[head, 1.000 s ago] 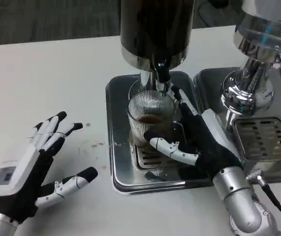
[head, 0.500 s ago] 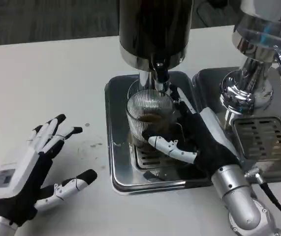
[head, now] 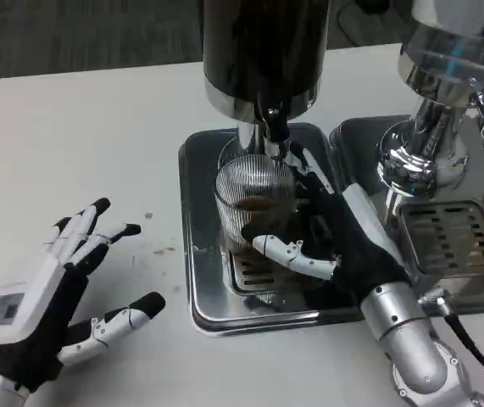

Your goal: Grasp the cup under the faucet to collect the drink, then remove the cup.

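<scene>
White tabletop (head: 97, 110) is spread beneath both hands. Beyond the right hand (head: 339, 246), a dark cylindrical dispenser (head: 263, 51) stands over a steel drip tray (head: 195, 254). The ribbed clear glass cup (head: 254, 199), partly filled, remains ungrasped under the faucet (head: 275, 127), barely shifted; no filling is seen. The left hand (head: 47, 292) is held above the table nearby, released.

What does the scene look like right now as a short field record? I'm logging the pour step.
cup: ribbed glass on the drip tray, under the faucet
contents: dark drink in the lower part of the cup
right hand: open beside the cup, starting to close
left hand: open, above the table, apart from the tray
dispenser: dark cylinder above the cup
neighbour: second chrome machine at right
</scene>
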Action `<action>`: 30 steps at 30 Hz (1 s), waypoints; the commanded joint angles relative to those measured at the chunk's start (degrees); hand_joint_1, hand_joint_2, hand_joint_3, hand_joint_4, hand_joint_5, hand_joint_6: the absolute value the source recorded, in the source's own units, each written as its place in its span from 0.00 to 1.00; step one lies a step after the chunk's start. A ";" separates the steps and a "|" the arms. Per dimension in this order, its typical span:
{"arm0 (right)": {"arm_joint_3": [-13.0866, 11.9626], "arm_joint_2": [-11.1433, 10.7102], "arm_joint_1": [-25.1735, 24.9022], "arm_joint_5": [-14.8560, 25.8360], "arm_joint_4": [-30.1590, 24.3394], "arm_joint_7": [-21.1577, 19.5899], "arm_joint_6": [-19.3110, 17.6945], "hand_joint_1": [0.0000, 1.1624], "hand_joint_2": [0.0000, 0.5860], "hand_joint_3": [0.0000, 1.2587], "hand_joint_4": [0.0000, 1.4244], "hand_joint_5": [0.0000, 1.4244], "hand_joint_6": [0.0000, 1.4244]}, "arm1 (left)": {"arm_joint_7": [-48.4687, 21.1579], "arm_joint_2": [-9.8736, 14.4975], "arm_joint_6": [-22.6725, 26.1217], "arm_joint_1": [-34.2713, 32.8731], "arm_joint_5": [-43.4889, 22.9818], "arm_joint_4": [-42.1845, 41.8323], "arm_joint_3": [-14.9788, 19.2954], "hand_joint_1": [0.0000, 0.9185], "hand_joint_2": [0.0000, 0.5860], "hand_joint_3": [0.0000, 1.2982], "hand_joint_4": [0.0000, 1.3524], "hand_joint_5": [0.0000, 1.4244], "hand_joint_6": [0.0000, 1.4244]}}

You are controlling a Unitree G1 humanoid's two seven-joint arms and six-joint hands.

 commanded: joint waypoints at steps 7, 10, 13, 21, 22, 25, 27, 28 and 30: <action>0.80 1.03 0.35 0.13 1.11 1.06 -1.04 0.58 0.33 0.00 0.10 0.15 0.21 | -0.56 0.45 0.46 0.96 -1.24 -0.91 0.48 0.00 0.23 0.21 0.00 0.02 0.00; 0.83 1.07 0.32 0.00 1.12 0.96 -1.26 0.59 0.32 0.00 0.11 0.17 0.22 | -0.59 0.49 0.48 1.14 -1.35 -1.07 0.51 0.00 0.23 0.21 0.00 0.02 0.00; 0.71 1.24 0.33 0.11 1.28 0.81 -1.54 0.60 0.31 0.04 0.14 0.20 0.26 | -0.56 0.47 0.53 1.26 -1.35 -1.23 0.55 0.00 0.23 0.21 0.00 0.02 0.00; 0.68 1.67 0.12 -0.32 1.73 0.09 -1.79 0.63 0.32 0.12 0.19 0.26 0.33 | -0.59 0.45 0.73 1.48 -1.58 -1.43 0.70 0.00 0.23 0.22 0.00 0.02 0.00; 0.57 1.80 0.15 -0.20 1.83 0.02 -1.69 0.64 0.33 0.13 0.20 0.27 0.34 | -0.59 0.47 0.75 1.49 -1.60 -1.45 0.68 0.00 0.23 0.22 0.00 0.02 0.00; 0.51 1.97 0.31 -0.32 1.74 -0.45 -1.91 0.66 0.32 0.15 0.21 0.28 0.35 | -0.56 0.51 0.79 1.52 -1.70 -1.50 0.63 0.00 0.23 0.22 0.00 0.02 0.00; 0.40 2.15 0.37 -0.31 1.60 -0.72 -1.84 0.69 0.32 0.16 0.22 0.30 0.36 | -0.53 0.55 0.86 1.54 -1.73 -1.58 0.55 0.00 0.23 0.22 0.00 0.02 0.00; 0.35 2.17 0.36 -0.34 1.68 -1.00 -2.10 0.69 0.33 0.16 0.22 0.30 0.36 | -0.54 0.56 0.84 1.54 -1.77 -1.59 0.53 0.00 0.23 0.22 0.00 0.02 0.00; 0.22 2.20 0.32 -0.38 1.87 -1.50 -2.28 0.71 0.33 0.17 0.23 0.31 0.38 | -0.63 0.53 0.79 1.48 -1.88 -1.52 0.50 0.00 0.23 0.22 0.00 0.02 0.00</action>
